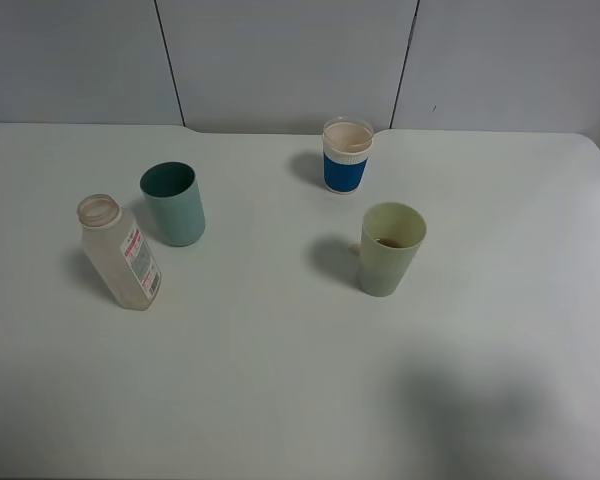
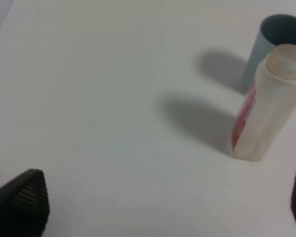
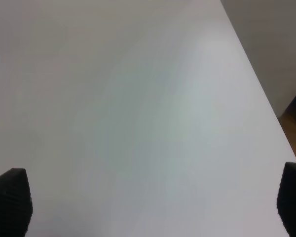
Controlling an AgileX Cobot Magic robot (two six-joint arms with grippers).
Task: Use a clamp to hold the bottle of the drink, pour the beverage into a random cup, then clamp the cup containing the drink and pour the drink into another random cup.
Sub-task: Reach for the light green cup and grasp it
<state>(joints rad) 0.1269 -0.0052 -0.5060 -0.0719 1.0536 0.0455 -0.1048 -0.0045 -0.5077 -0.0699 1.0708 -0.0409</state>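
Observation:
The clear bottle with a white and red label stands uncapped on the left of the table, looking empty. In the left wrist view the bottle stands ahead of my open left gripper, well apart from its fingertips. The pale yellow-green cup right of centre holds a little brown beverage. Behind it stands the blue cup with a white ribbed rim. My right gripper is open over bare table, with nothing between its fingers. Neither gripper shows in the exterior high view.
A teal-green tumbler stands just behind the bottle and shows behind it as tumbler in the left wrist view. The white table ends at an edge in the right wrist view, with floor beyond.

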